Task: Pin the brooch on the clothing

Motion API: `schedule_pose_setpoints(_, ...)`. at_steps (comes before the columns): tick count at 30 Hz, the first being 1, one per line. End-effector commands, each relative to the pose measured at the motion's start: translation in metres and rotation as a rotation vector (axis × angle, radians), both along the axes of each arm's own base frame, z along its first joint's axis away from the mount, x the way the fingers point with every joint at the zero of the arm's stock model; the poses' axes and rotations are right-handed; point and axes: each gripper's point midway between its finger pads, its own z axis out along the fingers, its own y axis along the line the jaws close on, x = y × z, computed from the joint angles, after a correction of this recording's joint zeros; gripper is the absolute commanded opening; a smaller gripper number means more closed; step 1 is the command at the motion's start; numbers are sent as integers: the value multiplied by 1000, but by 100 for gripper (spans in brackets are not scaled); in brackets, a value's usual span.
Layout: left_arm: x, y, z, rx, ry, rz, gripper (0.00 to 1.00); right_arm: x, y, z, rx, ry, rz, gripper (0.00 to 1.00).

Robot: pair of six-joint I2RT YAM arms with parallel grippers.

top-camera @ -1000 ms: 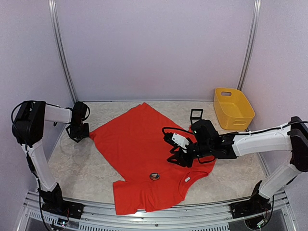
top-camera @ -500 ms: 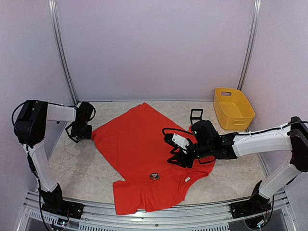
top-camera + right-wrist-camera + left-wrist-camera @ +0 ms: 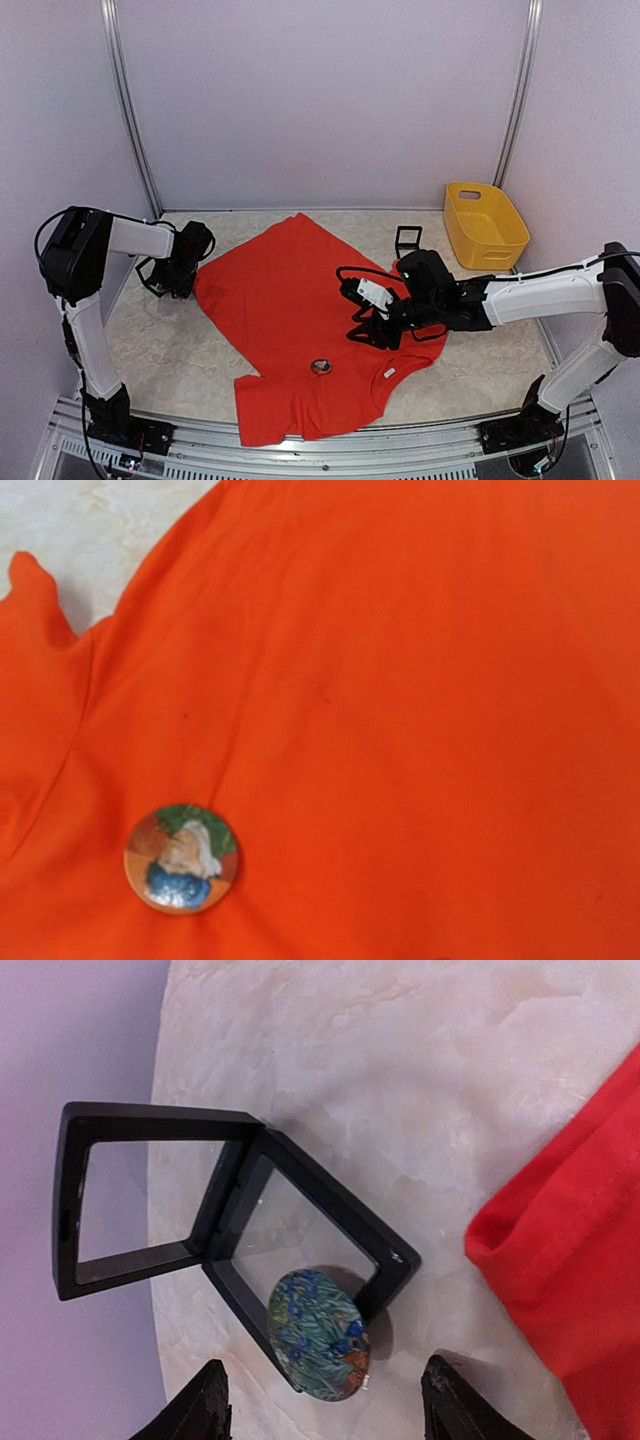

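The clothing, a red T-shirt (image 3: 290, 300), lies spread on the table. A round brooch (image 3: 321, 366) with a green, white and blue picture rests on it near the neckline, also seen in the right wrist view (image 3: 181, 858). My right gripper (image 3: 372, 332) hovers over the shirt, its fingers apart and empty. An oval blue-green brooch (image 3: 318, 1333) leans on an open black case (image 3: 150, 1200) by the shirt's left edge (image 3: 580, 1250). My left gripper (image 3: 325, 1410) is open, its fingertips (image 3: 205, 1405) on either side just short of that brooch.
A yellow bin (image 3: 485, 225) stands at the back right. A second open black case (image 3: 407, 240) stands behind the shirt's right side. Metal rails run along the table's near edge (image 3: 320, 440); walls close off the sides.
My left gripper has moved right, toward the shirt's left edge. The right arm and the brooch on the shirt have not moved.
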Motion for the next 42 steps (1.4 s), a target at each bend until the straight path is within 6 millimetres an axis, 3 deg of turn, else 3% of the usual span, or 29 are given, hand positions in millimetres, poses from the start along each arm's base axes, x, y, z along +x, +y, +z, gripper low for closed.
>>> schedule_pose_setpoints(1,-6,8,-9,83,53,-1,60,0,0,10,28,-17,11,43)
schedule_pose_setpoints(11,-2,13,-15,129,64,-4,46,-2,0,10,33,-16,18,43)
schedule_pose_setpoints(26,15,7,-22,29,25,-34,43,-4,-1,7,31,-6,20,42)
schedule_pose_setpoints(29,16,5,-22,14,23,-42,37,-4,-2,7,31,-7,20,42)
schedule_pose_setpoints(42,23,5,-8,38,-23,-51,40,-4,1,7,31,-2,31,42)
